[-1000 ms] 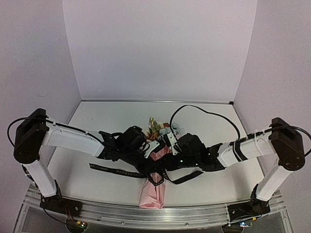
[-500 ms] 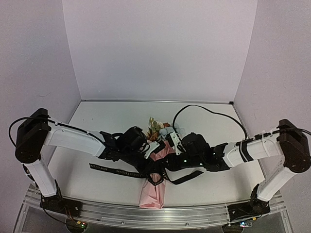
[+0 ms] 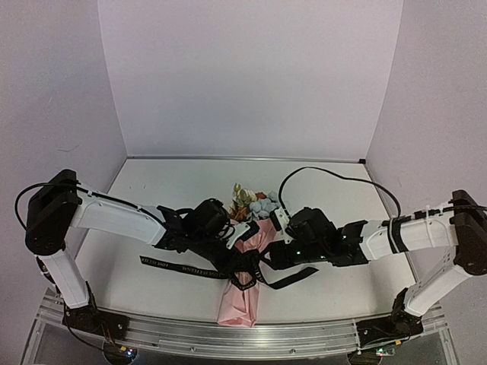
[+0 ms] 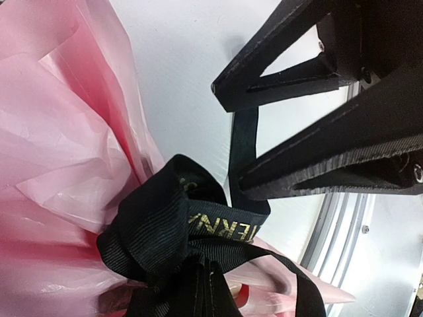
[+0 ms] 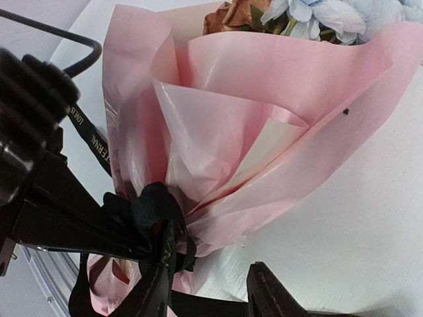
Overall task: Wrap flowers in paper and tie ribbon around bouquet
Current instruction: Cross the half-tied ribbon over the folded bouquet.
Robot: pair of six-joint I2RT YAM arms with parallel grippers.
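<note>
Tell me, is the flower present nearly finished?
Nearly! Done: the blue, cream and orange flowers sit inside the pale pink paper cone, and the long black lettered ribbon is bunched around its narrow part. In hand: the left fingers pinch a ribbon strand by that bunch, while the right fingers stand open beside it. Left: probably pulling the knot snug; I cannot tell if it is tight.

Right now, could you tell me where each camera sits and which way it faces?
Top: above and behind the left arm and right arm, looking down at the table and bouquet; both show, bases nearest.
Left wrist: on the left arm, looking along its fingers at the ribbon knot.
Right wrist: on the right arm, looking past its fingers up the bouquet to the flowers.
Both wrist views share the knot and pink paper.
</note>
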